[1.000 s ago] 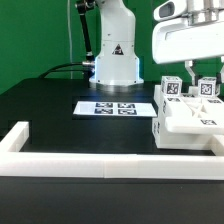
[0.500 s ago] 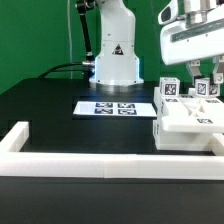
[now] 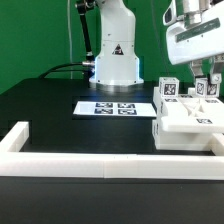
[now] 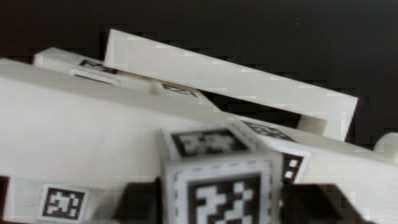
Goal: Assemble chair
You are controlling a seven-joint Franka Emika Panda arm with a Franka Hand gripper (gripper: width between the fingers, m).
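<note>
The part-built chair (image 3: 190,118) sits at the table's 3 o'clock edge in the exterior view, against the white border rail (image 3: 100,163); the marker board (image 3: 113,107) lies near centre. The gripper (image 3: 209,75), at 2 o'clock, is closed narrow on a small tagged block on the seat slab (image 3: 186,124). In the wrist view that block (image 4: 222,170) fills the foreground.

Risks, as judgement: a tilted block could cross-seat and jam; sideways force could drag the slab along the rail; block seating is not visible.
</note>
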